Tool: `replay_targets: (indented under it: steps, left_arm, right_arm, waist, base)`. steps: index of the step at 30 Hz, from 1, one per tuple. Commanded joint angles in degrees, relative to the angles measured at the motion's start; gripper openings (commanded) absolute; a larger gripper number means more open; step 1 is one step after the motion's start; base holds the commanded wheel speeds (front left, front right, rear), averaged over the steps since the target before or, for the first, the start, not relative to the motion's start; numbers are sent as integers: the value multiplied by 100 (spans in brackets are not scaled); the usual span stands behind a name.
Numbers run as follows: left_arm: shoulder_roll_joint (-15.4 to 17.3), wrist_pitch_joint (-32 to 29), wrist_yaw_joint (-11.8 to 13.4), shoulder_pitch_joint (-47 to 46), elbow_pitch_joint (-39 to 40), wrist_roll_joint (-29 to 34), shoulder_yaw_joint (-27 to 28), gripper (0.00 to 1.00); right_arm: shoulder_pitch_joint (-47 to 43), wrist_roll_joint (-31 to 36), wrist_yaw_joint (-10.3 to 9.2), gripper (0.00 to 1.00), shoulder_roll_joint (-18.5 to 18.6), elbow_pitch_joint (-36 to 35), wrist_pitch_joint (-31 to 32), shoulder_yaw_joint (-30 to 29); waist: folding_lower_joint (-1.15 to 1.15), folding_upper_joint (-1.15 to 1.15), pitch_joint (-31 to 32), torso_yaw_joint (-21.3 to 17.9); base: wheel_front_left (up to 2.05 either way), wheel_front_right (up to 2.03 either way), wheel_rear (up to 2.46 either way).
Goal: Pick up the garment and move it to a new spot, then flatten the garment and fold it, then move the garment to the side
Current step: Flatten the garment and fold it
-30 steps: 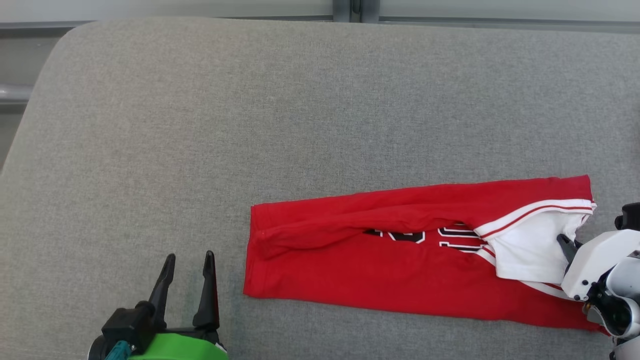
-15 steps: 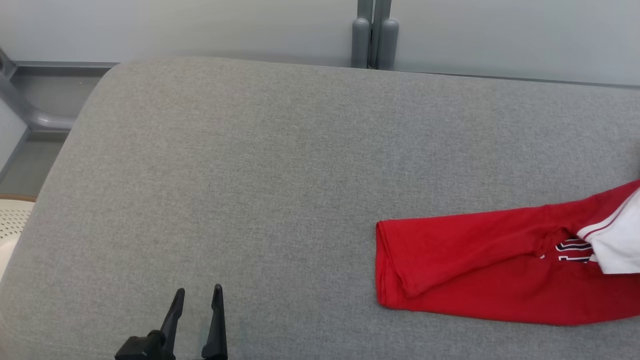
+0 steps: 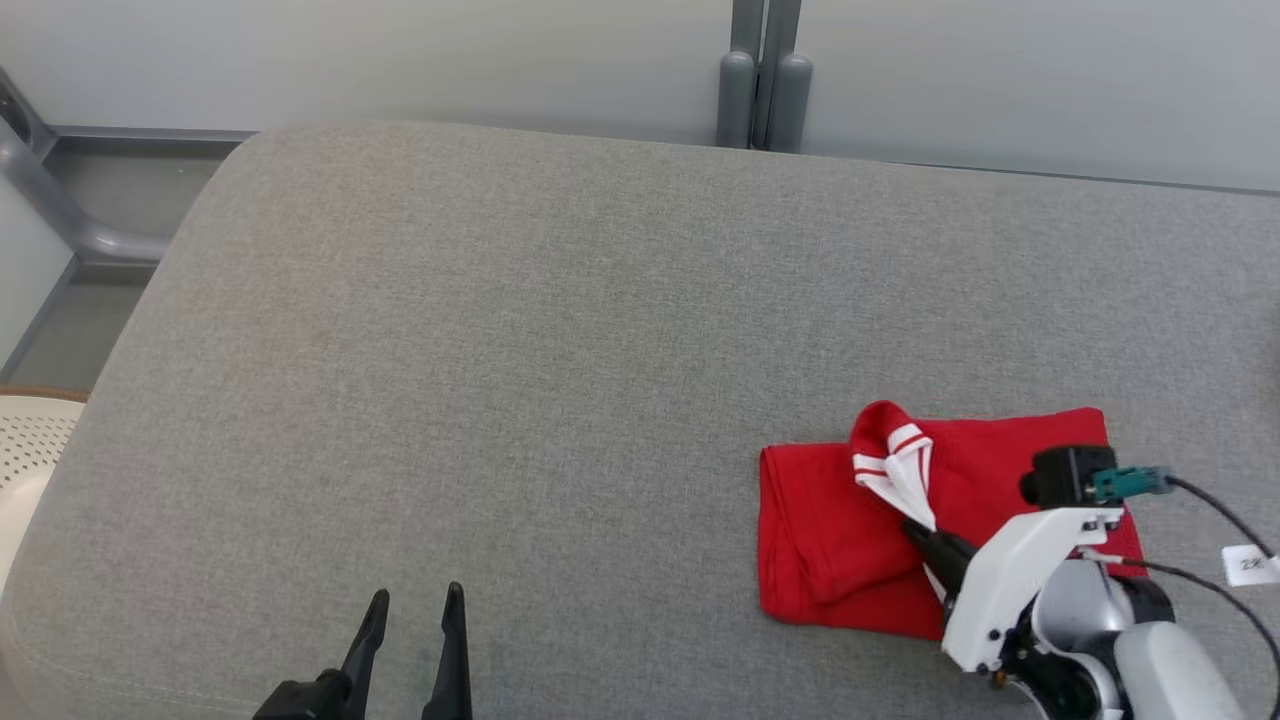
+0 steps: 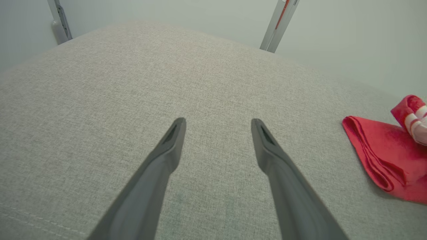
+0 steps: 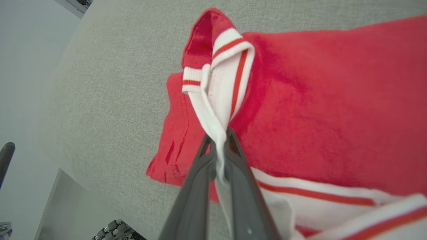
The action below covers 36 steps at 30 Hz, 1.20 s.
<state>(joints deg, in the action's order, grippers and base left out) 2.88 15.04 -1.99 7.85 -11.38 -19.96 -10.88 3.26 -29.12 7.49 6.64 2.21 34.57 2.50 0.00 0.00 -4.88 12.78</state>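
Observation:
The red garment (image 3: 850,530) with white, red-striped trim lies folded over itself at the right of the grey cushion (image 3: 520,350). My right gripper (image 3: 925,530) is shut on the white trim, and a raised end of red and white cloth (image 5: 217,66) stands up beyond its fingertips. In the right wrist view the dark fingers (image 5: 233,180) pinch the white fabric tightly. My left gripper (image 3: 415,610) is open low at the front of the cushion, well left of the garment (image 4: 383,160), with nothing between its fingers (image 4: 166,153).
A pale wall and a grey upright post (image 3: 760,80) stand behind the cushion. The cushion's rounded left edge (image 3: 130,330) drops to a grey frame and a perforated cream object (image 3: 25,440). A white tag (image 3: 1250,565) hangs on my right arm's cable.
The camera has shifted. My right gripper has carried the trim end leftward over the garment, which now lies doubled and much shorter. The left gripper stays open.

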Motion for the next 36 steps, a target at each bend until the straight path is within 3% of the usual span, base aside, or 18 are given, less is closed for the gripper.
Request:
replay_targets:
  steps: [1,6,13,15,16,24,31,36]
  left_arm:
    - [8,15,-26,-28,-38,130,5,100]
    - [8,15,-84,-38,-110,241,84,100]
    - [7,16,-151,-34,-181,333,153,100]
    - [7,16,-152,-22,-230,341,141,100]
    - [7,16,-155,-8,-263,353,129,100]
    - [7,16,-176,107,-347,455,150,100]
    - [7,16,-97,260,-286,450,191,100]
    - [7,15,-102,328,-188,495,231,100]
  right_arm:
    - [88,95,-1,0,-81,162,-225,40]
    - [302,95,-1,0,-316,687,-794,334]
    - [534,-44,-1,0,-365,1073,-1179,654]
    - [560,-266,0,56,-371,1124,-1296,813]
    - [568,-384,-1,100,-374,1129,-1355,970]
    - [553,-1528,-1,100,-362,444,-1999,1937]
    - [112,-641,-1,100,-197,-9,-2674,1702]
    - [-275,423,-1,100,303,157,-3728,1109]
  waist:
    - [0,0,-17,-10]
    - [0,0,-31,-57]
    - [0,0,12,-119]
    - [0,0,41,-133]
    - [0,0,61,-147]
    - [0,0,202,-293]
    - [0,0,542,-423]
    - [0,0,706,-490]
  base:
    - [0,0,0]
    - [0,0,0]
    - [0,0,0]
    - [0,0,0]
    - [0,0,0]
    - [0,0,0]
    - [0,0,0]
    - [0,0,0]
